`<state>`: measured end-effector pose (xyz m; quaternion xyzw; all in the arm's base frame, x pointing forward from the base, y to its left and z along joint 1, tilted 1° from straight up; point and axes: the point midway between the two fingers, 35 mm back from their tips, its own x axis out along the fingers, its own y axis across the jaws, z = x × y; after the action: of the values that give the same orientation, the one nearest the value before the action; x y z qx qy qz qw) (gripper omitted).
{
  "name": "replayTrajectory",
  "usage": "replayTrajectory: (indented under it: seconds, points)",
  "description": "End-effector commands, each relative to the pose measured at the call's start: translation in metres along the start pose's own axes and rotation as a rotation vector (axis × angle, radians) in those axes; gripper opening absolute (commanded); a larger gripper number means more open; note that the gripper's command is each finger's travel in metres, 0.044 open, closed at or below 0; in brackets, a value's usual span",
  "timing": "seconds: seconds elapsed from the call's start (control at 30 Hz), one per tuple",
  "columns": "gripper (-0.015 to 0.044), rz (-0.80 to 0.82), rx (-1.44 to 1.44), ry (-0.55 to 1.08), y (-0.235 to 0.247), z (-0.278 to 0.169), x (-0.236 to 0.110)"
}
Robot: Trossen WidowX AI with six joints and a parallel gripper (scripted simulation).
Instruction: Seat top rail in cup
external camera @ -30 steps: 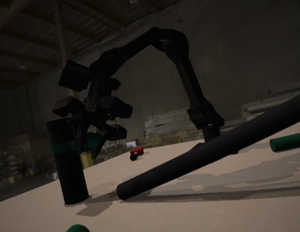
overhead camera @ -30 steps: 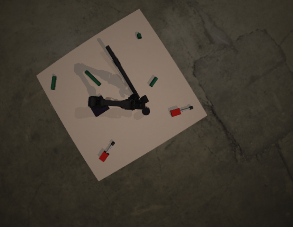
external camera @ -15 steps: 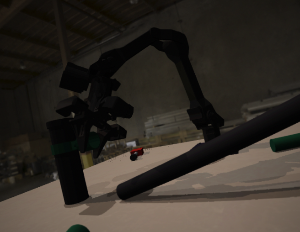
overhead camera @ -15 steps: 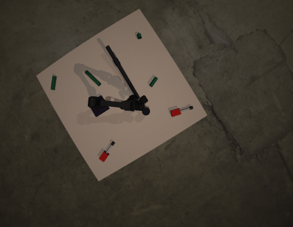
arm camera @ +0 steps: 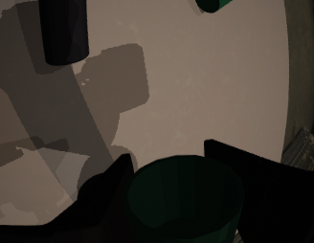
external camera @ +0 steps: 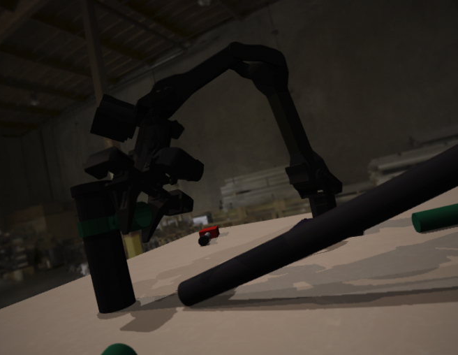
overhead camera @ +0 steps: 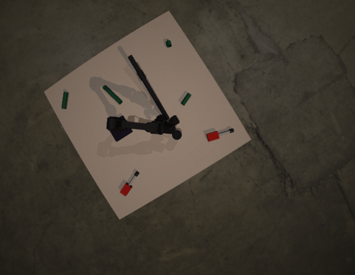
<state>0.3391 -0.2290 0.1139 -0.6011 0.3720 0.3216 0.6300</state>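
The big dark post (external camera: pixel 105 248) stands upright on the beige board, with a green brace band (external camera: pixel 93 226) a little below its cap. A green rail-end cup (external camera: pixel 142 216) hangs on the band. My gripper (external camera: pixel 139 219) is shut on this cup; in the wrist view the cup (arm camera: pixel 185 210) fills the space between my two fingers. The long dark rail (external camera: pixel 317 225) lies slanted, its cut end (external camera: pixel 187 293) resting on the board to the right of the post, apart from the cup. From above the rail (overhead camera: pixel 148 87) runs from the far side toward my gripper (overhead camera: pixel 171 122).
Green cylinders lie on the board (overhead camera: pixel 112 94) (overhead camera: pixel 65 99) (overhead camera: pixel 185 98) (overhead camera: pixel 168 43). Two red-handled tools lie near the board's edges (overhead camera: pixel 215 135) (overhead camera: pixel 126 186). The arm's base (overhead camera: pixel 118 126) stands mid-board.
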Motion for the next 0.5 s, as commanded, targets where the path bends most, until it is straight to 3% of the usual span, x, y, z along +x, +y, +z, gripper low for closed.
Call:
replayTrajectory:
  seconds: [0.0, 0.3, 0.47]
  points:
    - [0.0000, 0.000, 0.011, 0.006, -0.0004, -0.0002, 0.0011]
    - [0.0000, 0.000, 0.001, 0.001, -0.0001, 0.0000, 0.0001]
    - [0.0131, 0.000, 0.001, 0.001, -0.0001, 0.0000, 0.0001]
